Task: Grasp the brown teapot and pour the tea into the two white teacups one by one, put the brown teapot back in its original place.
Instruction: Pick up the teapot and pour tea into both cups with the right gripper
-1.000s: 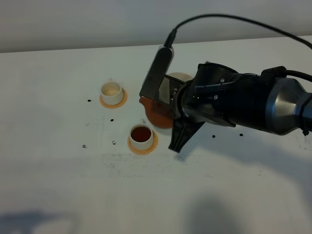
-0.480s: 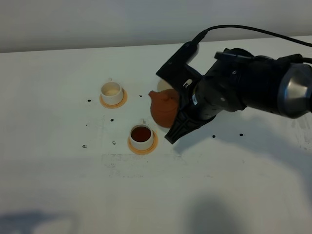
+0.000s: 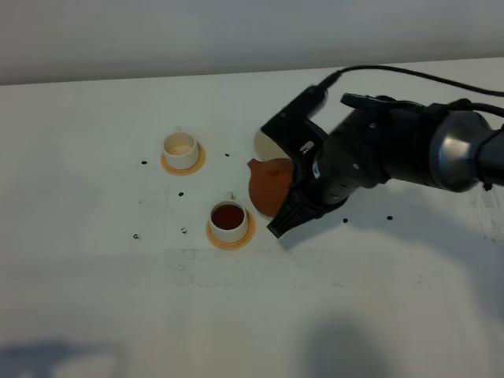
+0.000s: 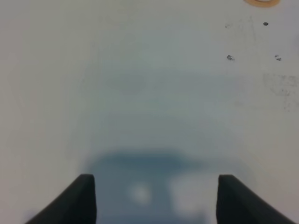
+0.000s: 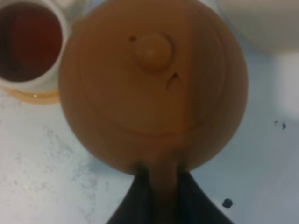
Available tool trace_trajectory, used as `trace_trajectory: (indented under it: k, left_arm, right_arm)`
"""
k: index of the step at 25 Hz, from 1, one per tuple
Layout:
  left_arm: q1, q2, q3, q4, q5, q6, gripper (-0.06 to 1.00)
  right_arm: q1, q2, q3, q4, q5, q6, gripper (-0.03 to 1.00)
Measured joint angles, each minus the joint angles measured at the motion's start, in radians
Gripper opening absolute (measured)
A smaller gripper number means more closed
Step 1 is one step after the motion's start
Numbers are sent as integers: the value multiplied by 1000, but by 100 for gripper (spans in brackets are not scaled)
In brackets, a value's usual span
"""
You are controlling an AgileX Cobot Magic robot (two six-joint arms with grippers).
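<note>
right claw (image 5: pixel 157 198) clamps brown teapot (image 3: pixel 270 187) by its handle, beside tea-filled teacup (image 3: pixel 229 220) | left claw (image 4: pixel 156 199) gapes wide over bench (image 4: pixel 140 93)

White table (image 3: pixel 94 299), plain pale wall (image 3: pixel 157 31)
Dark specks (image 3: pixel 143 163) and faint scuffs mark it (grey shadows (image 3: pixel 346 342) along its near edge).

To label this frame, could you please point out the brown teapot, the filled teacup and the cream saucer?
brown teapot (image 5: pixel 152 88), right wrist view, lid.
filled teacup (image 3: pixel 228 234), exterior high view, front wall.
cream saucer (image 3: pixel 262 144), exterior high view, exposed edge.
</note>
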Motion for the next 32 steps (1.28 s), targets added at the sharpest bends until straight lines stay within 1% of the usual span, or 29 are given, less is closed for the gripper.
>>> trace_trajectory:
  k: [4,10,20,27,32]
  left_arm:
    - [0,0,0,0,0,0,55]
    - [0,0,0,0,0,0,55]
    - [0,0,0,0,0,0,55]
    - [0,0,0,0,0,0,55]
    - [0,0,0,0,0,0,55]
  right_arm:
    - [-17,0,38,16,-48,0,11]
    - [-18,0,97,38,-138,0,11]
    - [-18,14,126,67,-194,0,11]
    - [-18,33,126,70,-196,-8,11]
    - [-18,33,57,43,-125,-24,11]
